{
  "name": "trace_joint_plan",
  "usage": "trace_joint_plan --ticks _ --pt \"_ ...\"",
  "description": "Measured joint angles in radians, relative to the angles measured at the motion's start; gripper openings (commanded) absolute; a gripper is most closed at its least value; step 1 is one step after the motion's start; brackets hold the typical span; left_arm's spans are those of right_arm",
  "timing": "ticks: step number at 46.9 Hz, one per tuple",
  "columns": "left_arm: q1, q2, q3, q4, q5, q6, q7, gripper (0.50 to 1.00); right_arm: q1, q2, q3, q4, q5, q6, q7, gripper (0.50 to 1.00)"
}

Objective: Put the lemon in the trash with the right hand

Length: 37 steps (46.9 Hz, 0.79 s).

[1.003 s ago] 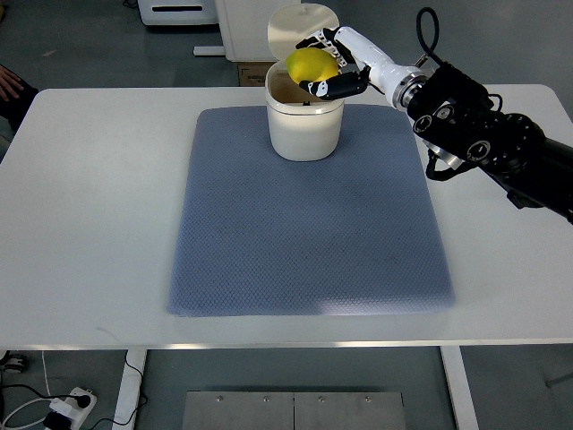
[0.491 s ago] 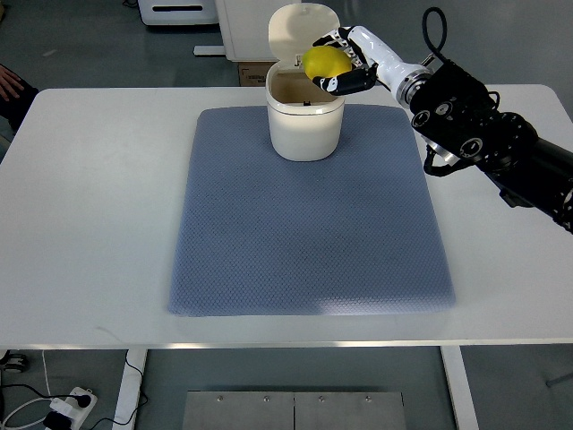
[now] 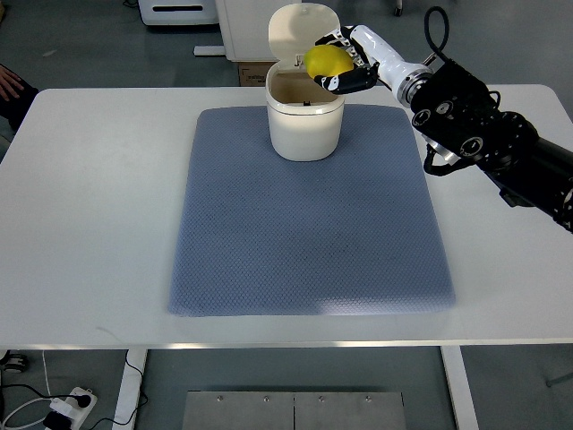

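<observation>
White tabletop point(image 3: 89, 224) fills most of the frame, running edge to edge across the middle, and on it lies a blue-grey textured mat point(image 3: 309, 224) that covers the centre. My right arm point(image 3: 492, 143) comes in from the right edge as a bulky black assembly angled up toward the upper middle of the frame, narrowing to a white wrist section. At the top edge of the mat stands the cream trash bin point(image 3: 304, 121), upright, its hinged lid point(image 3: 300, 27) tipped open behind it so the dark interior shows. My right hand point(image 3: 345, 64) sits at the upper centre-right, just beside the bin's right rim and slightly above it, with the black fingers point(image 3: 345, 82) curled around the lemon point(image 3: 326, 62). That lemon is clasped in my grip, its yellow side bare toward the left of the frame, hovering over the right part of the bin's opening and in front of the raised lid; it is not inside the bin. At the far left edge, near the upper corner of the table, part of a person point(image 3: 11, 85) shows.
</observation>
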Motion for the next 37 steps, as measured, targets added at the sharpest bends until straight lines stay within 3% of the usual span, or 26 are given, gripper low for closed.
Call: trace_joint_plan --ticks 6,15,37 --pt "0.0 0.0 0.0 0.0 0.0 0.0 0.0 1.0 0.0 0.0 0.0 0.0 0.0 -0.005 0.0 0.794" --pt "0.0 0.0 0.0 0.0 0.0 0.0 0.0 1.0 0.0 0.0 0.001 0.0 0.0 -0.007 0.001 0.903" --pt "0.0 0.0 0.0 0.0 0.0 0.0 0.0 1.0 0.003 0.0 0.0 0.001 0.0 -0.007 0.005 0.987"
